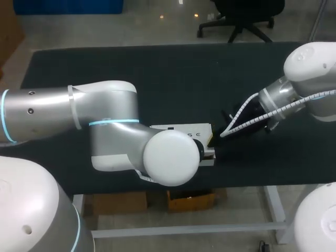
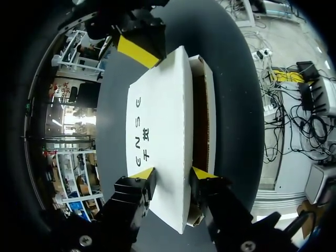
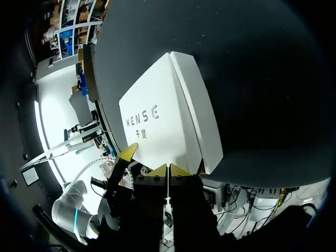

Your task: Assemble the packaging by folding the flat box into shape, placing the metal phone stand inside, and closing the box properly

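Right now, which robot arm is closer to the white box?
Left, barely. The left gripper straddles the raised lid of the white box at one end. The right gripper, jaws shut, only sits against the lid's edge at the far corner.

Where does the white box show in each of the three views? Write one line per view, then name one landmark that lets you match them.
Head view: the white box lies just below the middle, partly hidden by the left arm.
Left wrist view: the box runs from the left gripper ahead to the right gripper.
Right wrist view: the box lies just ahead of the right gripper.
Shared landmark: the black print on its lid.
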`<action>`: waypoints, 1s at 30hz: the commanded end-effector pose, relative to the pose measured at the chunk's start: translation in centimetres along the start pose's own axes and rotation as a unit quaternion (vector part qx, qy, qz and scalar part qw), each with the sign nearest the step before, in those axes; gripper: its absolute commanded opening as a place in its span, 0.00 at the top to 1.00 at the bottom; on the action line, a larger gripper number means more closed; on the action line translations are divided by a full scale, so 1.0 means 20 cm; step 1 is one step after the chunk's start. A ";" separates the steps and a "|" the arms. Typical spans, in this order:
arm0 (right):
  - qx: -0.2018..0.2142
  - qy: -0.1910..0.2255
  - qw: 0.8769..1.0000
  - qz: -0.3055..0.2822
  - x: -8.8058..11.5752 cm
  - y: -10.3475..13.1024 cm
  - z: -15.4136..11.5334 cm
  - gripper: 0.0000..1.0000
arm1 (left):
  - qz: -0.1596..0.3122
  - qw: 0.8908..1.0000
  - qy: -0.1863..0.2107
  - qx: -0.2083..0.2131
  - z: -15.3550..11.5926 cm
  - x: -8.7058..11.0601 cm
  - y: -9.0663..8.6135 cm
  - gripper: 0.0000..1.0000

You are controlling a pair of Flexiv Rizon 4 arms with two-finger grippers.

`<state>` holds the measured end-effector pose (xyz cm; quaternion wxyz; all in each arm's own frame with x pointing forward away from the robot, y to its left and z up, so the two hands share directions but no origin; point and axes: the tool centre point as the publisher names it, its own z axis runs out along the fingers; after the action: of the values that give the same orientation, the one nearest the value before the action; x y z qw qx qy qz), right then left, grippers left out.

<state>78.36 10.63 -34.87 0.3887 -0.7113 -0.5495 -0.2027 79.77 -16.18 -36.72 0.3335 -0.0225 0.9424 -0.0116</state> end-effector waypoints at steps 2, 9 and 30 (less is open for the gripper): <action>0.003 0.003 1.000 0.000 -0.01 0.00 0.00 1.00 | -0.001 1.000 -0.002 0.000 0.00 0.01 0.00 0.58; 0.003 0.003 1.000 0.001 -0.01 0.00 0.00 1.00 | -0.002 1.000 -0.003 0.000 0.00 0.01 0.00 0.57; 0.005 0.005 1.000 0.007 -0.04 -0.01 0.01 1.00 | -0.003 1.000 -0.002 0.001 0.00 0.01 0.00 0.57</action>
<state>77.96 10.52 -35.53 0.3940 -0.7140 -0.5434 -0.1992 79.75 -16.14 -36.79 0.3339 -0.0244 0.9422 -0.0133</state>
